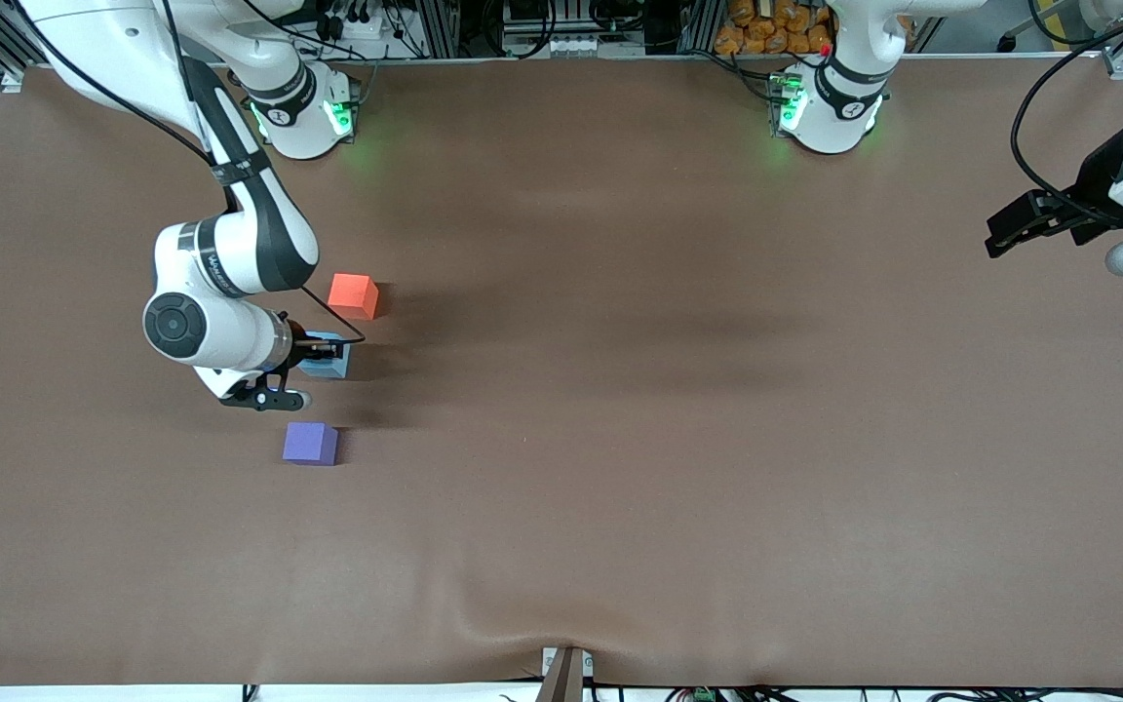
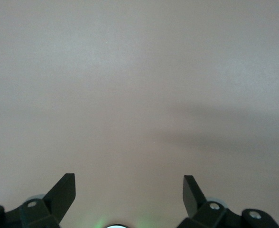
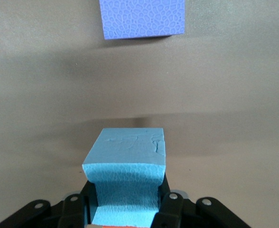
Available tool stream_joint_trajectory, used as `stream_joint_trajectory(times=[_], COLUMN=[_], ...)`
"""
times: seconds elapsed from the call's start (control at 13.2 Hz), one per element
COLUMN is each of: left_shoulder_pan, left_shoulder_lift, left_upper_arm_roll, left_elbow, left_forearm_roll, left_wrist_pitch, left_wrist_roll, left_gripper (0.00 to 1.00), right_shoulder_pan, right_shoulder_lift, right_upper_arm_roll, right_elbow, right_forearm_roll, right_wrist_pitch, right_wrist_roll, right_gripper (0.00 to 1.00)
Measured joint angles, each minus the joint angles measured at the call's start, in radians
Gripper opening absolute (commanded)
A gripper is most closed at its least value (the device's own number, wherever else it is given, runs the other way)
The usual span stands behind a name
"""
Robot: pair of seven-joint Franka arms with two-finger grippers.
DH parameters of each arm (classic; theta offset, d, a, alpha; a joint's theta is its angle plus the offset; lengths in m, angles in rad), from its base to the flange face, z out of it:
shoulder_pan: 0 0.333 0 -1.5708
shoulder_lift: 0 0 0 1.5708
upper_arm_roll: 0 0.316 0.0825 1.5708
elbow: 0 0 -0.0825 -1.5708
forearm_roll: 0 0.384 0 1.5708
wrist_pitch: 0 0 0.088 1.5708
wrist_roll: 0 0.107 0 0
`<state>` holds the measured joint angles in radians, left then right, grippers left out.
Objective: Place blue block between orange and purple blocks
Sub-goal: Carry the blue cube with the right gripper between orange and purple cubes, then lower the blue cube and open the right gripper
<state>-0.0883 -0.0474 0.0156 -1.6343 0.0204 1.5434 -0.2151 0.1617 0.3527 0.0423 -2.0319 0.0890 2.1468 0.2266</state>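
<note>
The sky-blue block (image 1: pixel 330 355) is between the orange block (image 1: pixel 353 295) and the purple block (image 1: pixel 310 444), near the right arm's end of the table. My right gripper (image 1: pixel 320 351) is shut on the blue block (image 3: pixel 125 178), its fingers pressing the foam in on both sides. The purple block (image 3: pixel 142 18) shows ahead in the right wrist view. The blue block hangs above the table. My left gripper (image 1: pixel 1010 229) is open and empty, held off at the left arm's end of the table, with only bare table under it (image 2: pixel 130 190).
The brown table mat (image 1: pixel 620 439) stretches wide around the three blocks. Both arm bases (image 1: pixel 303 112) stand along the table's edge farthest from the front camera. A small bracket (image 1: pixel 564 673) sits at the nearest edge.
</note>
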Motion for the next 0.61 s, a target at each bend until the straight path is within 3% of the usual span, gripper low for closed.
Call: stream_joint_trajectory(times=[0.61], left_shoulder_pan=[0.0], left_shoulder_lift=[0.0], left_upper_arm_roll=[0.0], left_elbow=[-0.005], left_forearm_roll=[0.0], left_wrist_pitch=[0.006], left_wrist_roll=[0.0], left_gripper=[1.0], right_shoulder_pan=[0.004], right_shoulder_lift=[0.049], right_upper_arm_roll=[0.01], right_elbow=[-0.067], right_forearm_roll=[-0.013], right_wrist_pitch=[0.162], right_wrist_roll=[0.0], right_gripper=[0.0])
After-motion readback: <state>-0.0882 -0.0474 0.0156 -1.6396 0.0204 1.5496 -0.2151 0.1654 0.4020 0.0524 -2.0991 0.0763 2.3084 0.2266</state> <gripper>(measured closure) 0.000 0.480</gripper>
